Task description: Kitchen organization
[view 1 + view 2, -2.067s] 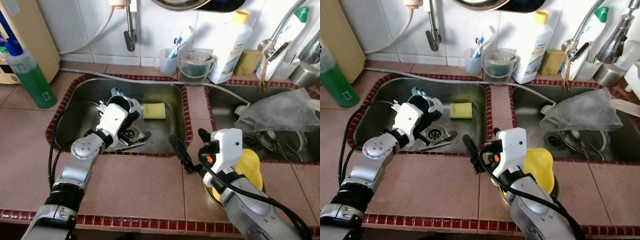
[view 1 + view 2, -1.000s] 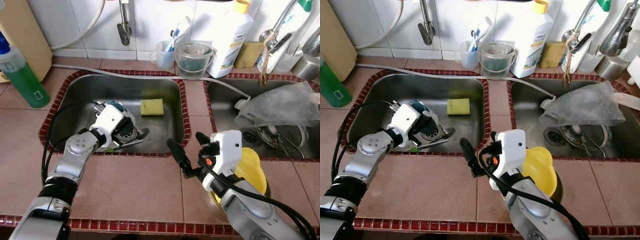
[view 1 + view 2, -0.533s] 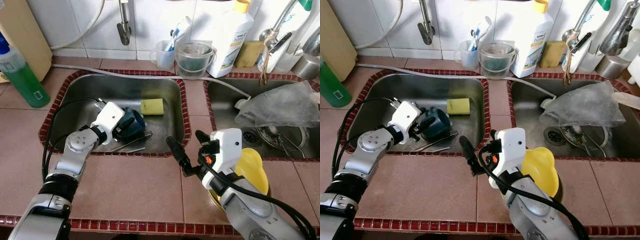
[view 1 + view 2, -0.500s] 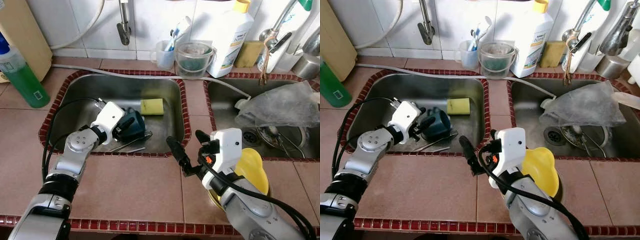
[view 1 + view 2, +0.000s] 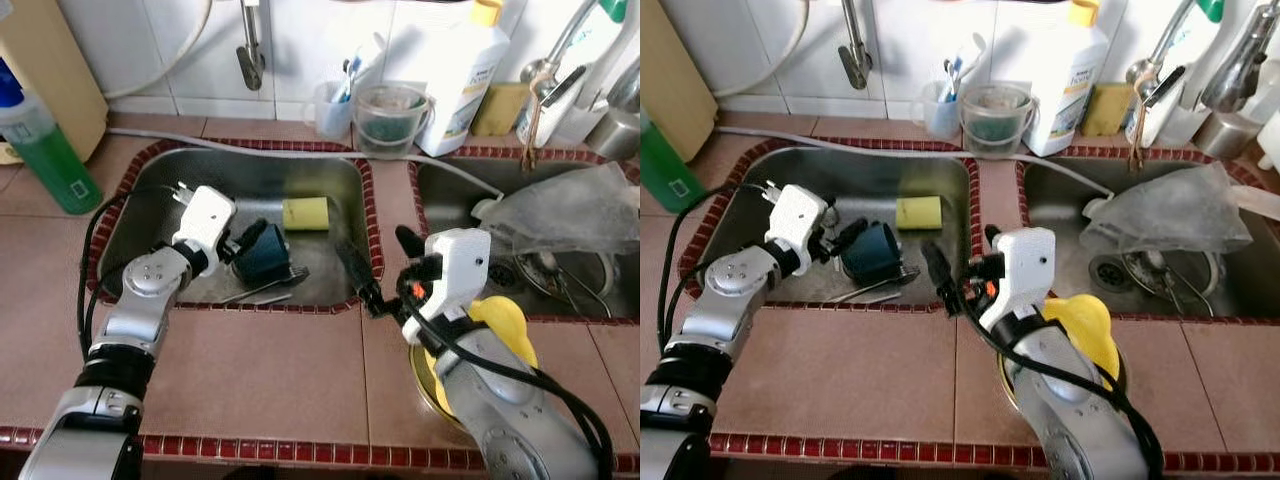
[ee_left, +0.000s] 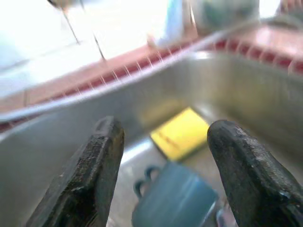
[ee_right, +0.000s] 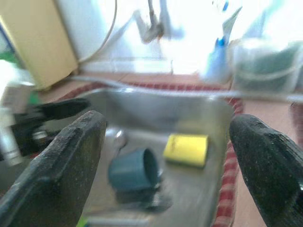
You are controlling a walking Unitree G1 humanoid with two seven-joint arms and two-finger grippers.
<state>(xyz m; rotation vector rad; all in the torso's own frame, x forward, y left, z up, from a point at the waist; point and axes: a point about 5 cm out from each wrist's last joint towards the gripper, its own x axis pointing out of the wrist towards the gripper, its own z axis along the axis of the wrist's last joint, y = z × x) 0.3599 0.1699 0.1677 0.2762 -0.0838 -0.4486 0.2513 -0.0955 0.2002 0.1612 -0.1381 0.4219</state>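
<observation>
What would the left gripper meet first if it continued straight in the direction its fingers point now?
Most likely the blue mug, which lies on its side in the sink just ahead of the open left gripper. The yellow sponge lies beyond it; the exact depth is unclear.

Counter surroundings, back ledge and right basin

I see a green bottle (image 5: 52, 158) upright on the tiles left of the sinks, beside a beige box (image 5: 50, 70). Along the back wall: a small cup of brushes (image 5: 331, 108), touching a clear tub (image 5: 389, 120), then a white jug (image 5: 468, 75) with a yellow cap. A white hose (image 5: 300, 155) runs along the ledge. A crumpled plastic bag (image 5: 570, 210) lies in the right basin.
</observation>
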